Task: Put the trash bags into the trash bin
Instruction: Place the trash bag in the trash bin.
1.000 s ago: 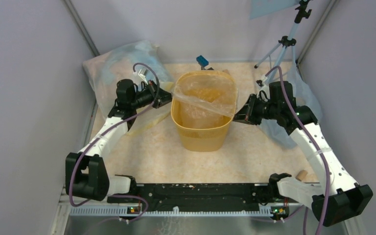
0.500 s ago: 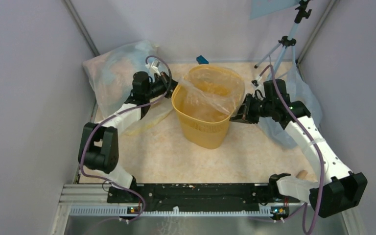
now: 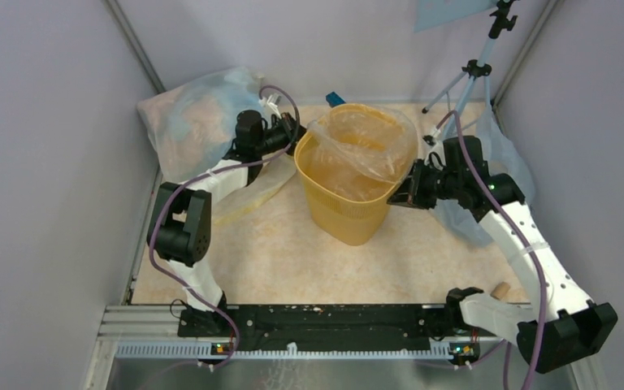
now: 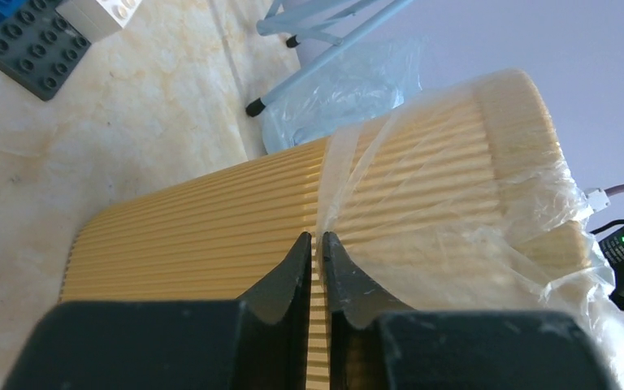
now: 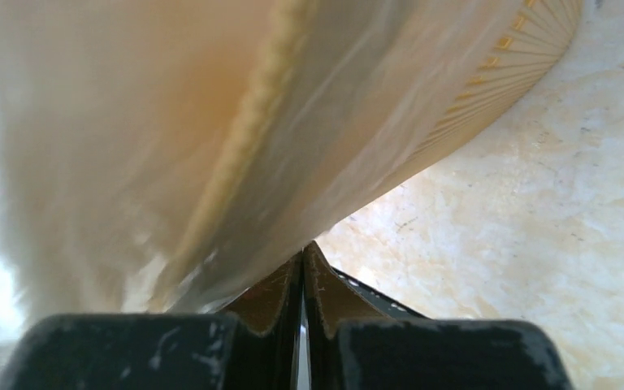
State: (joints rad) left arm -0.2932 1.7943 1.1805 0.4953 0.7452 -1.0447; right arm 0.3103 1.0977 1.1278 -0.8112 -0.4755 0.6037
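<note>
The yellow trash bin (image 3: 349,199) stands mid-table, leaning a little. A clear trash bag (image 3: 367,136) is stretched over its rim and sags inside. My left gripper (image 3: 295,132) is at the bin's back-left rim. In the left wrist view its jaws (image 4: 315,237) stand a narrow slit apart, with the bag's (image 4: 455,187) edge at the tips against the ribbed bin wall (image 4: 211,219). My right gripper (image 3: 396,195) is at the bin's right side. In the right wrist view it (image 5: 303,248) is shut on the bag's film (image 5: 130,122) at the bin's rim.
Big bluish sacks lie at the back left (image 3: 191,122) and under the right arm (image 3: 500,158). A tripod (image 3: 475,69) stands back right. A blue block (image 3: 335,99) sits behind the bin, and yellowish film (image 3: 248,199) lies left of it. Grey walls close in on the sides.
The bin has slid right and back and tipped. My left arm has stretched further back along its rim and its jaws have parted a slit. The right gripper stays shut.
</note>
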